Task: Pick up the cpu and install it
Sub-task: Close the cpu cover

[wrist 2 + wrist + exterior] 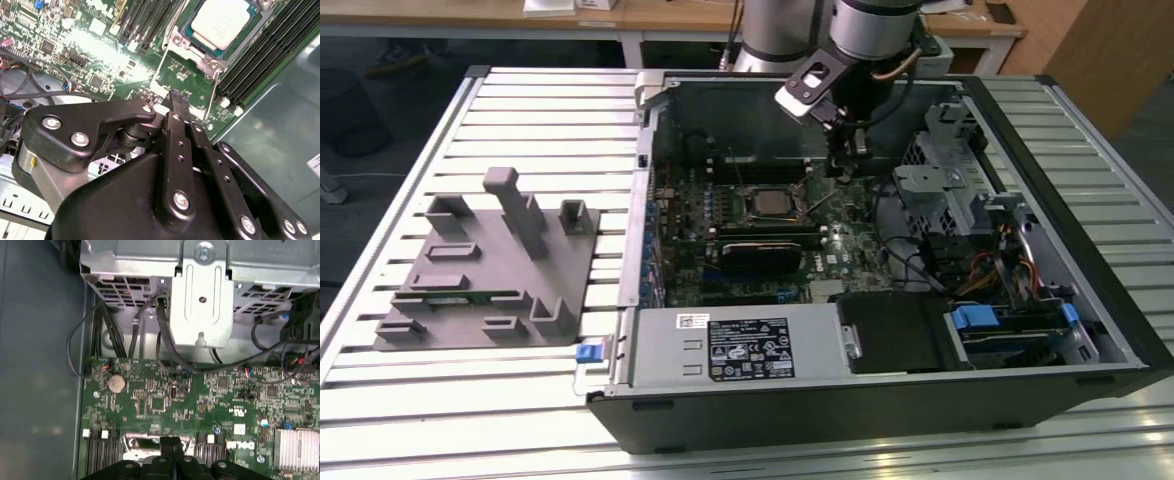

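the cpu (220,22) sat in its socket, so i judged placement done. my gripper (177,99), jaws shut and empty, hung beside the hinged-open retaining frame (187,67); latching would call for a light push.

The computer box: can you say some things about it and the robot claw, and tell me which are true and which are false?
1. The small square cpu with the silvery metal top sits in its socket on the green motherboard. True.
2. The black gripper is holding the cpu. False: it is shut with nothing in it, and the cpu lies apart from it.
3. The gripper hangs over the grey plastic holder. False: it is inside the open black computer case, above the motherboard.
4. The grey plastic holder stands outside the case, on the exterior view's left. True.
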{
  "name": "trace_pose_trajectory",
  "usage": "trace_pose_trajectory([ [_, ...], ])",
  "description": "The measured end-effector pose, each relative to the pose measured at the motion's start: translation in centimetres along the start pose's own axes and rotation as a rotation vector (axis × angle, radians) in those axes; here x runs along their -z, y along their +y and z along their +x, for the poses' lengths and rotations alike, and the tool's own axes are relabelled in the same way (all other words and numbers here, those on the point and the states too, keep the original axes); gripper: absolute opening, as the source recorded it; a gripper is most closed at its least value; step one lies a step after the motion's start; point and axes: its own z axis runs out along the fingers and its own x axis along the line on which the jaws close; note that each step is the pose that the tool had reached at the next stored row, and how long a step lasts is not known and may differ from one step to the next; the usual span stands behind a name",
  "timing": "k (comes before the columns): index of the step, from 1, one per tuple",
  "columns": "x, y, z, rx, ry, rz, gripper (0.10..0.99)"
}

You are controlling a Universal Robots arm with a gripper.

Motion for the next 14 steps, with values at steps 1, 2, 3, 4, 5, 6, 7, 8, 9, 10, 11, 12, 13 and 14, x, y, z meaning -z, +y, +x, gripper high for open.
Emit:
trace_pose_trajectory([
  [1,-0.02,0.2,0.01,0.0,0.0,0.001,0.106],
  [2,-0.04,0.35,0.05,0.0,0.0002,0.002,0.106],
  [3,-0.07,0.46,0.14,0.0,0.0003,0.002,0.106],
  [4,-0.1,0.58,0.25,0.0,0.0002,0.002,0.106],
  [5,-0.14,0.68,0.37,0.0,0.0002,0.002,0.106],
  [6,-0.18,0.77,0.52,0.0,0.0003,0.002,0.106],
  [7,-0.23,0.86,0.66,0.0,0.0003,0.002,0.106],
  [8,-0.28,0.99,0.76,0.0,0.0004,0.002,0.106],
  [9,-0.34,1.14,0.82,0.0,0.0004,0.003,0.106],
  [10,-0.4,1.28,0.84,0.0,0.0005,0.003,0.106],
  [11,-0.46,1.37,0.86,0.0,0.0004,0.003,0.106],
  [12,-0.5,1.45,0.87,0.0,0.0003,0.003,0.106],
  [13,-0.53,1.56,0.88,0.0,0.0002,0.003,0.106],
  [14,-0.55,1.68,0.89,0.0,0.0001,0.003,0.106],
])
